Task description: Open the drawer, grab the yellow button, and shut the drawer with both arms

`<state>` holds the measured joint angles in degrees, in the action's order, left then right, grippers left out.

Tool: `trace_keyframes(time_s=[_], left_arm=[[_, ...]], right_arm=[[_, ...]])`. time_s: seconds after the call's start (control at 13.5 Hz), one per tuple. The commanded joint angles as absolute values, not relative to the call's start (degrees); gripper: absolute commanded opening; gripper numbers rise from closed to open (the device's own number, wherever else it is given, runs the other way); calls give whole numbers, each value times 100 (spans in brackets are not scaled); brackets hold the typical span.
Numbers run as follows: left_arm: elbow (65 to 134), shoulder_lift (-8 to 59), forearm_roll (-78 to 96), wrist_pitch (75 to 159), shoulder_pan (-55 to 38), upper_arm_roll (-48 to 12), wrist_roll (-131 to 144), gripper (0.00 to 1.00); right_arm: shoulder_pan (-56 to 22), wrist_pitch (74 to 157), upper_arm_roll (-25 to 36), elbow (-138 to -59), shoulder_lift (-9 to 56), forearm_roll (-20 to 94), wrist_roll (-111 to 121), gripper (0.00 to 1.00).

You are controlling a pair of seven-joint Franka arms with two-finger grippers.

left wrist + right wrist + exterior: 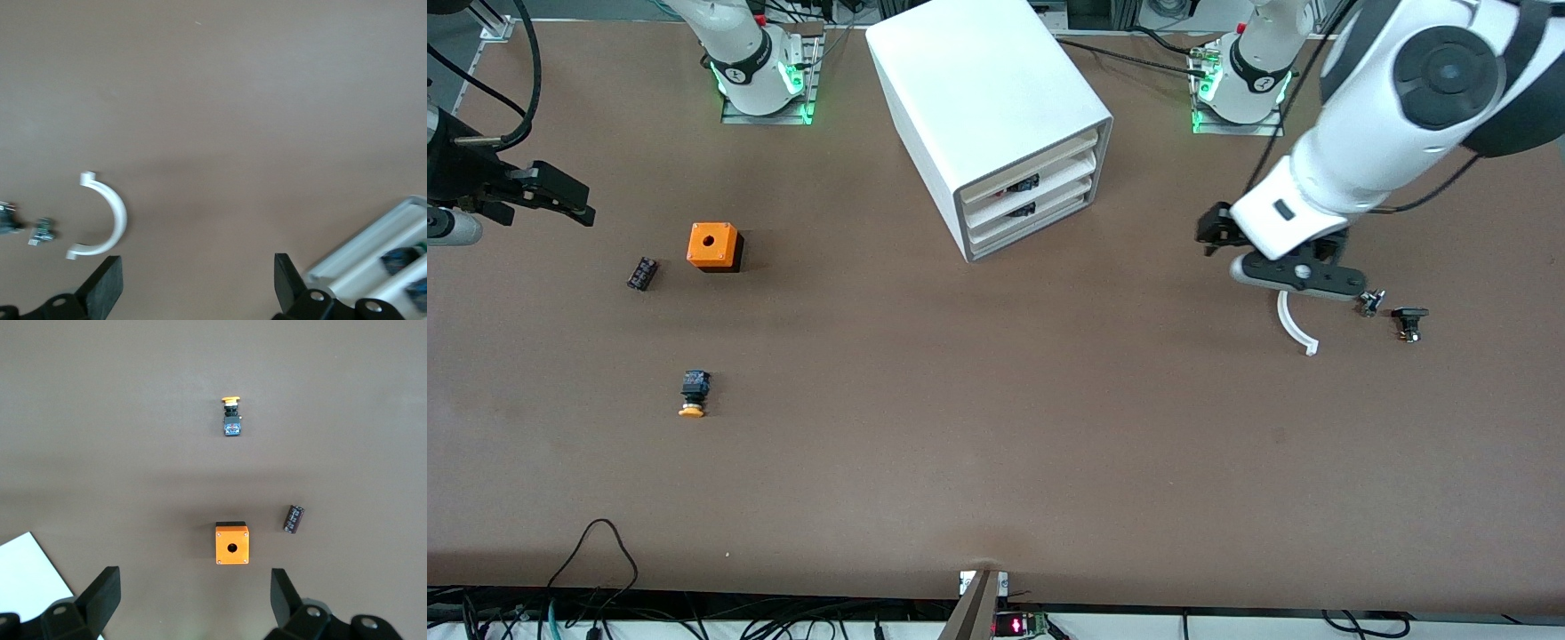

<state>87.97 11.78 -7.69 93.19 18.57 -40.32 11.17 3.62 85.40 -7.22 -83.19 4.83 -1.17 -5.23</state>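
Note:
The white cabinet (pixel 987 98) stands near the robots' bases. Its top drawer (pixel 1040 164) sits flush with the two below it. The button (pixel 693 395), orange-yellow cap and black-blue body, lies on its side on the table toward the right arm's end, nearer the front camera than the orange cube (pixel 713 246). It also shows in the right wrist view (pixel 231 418). My right gripper (pixel 569 200) (pixel 195 597) is open and empty, over the table beside the cube. My left gripper (pixel 1214 233) (pixel 198 283) is open and empty, over the table between the cabinet and a white arc (pixel 1294 324).
A small black rectangular part (pixel 641 273) lies beside the orange cube (pixel 231 543). Two small dark parts (pixel 1369 302) (pixel 1409 322) lie by the white arc (pixel 110 213) toward the left arm's end. A cabinet corner (pixel 373 267) shows in the left wrist view.

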Motion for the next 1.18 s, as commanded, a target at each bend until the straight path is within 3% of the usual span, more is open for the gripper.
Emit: trace_keyframes(time_s=[0.0, 0.22, 0.37, 1.11], left_arm=[[9026, 546, -179, 9263, 1022, -2571, 371, 100], [9228, 133, 106, 9343, 100, -1077, 53, 100], [9491, -79, 106, 9404, -367, -425, 18, 100], [9562, -149, 79, 9360, -448, -281, -211, 100]], right_arm=[[351, 9058, -756, -8672, 405, -158, -765, 99], [360, 9264, -721, -9079, 272, -132, -765, 100], [334, 9290, -764, -9035, 308, -193, -756, 99], [334, 9308, -835, -8728, 475, -343, -668, 100]])
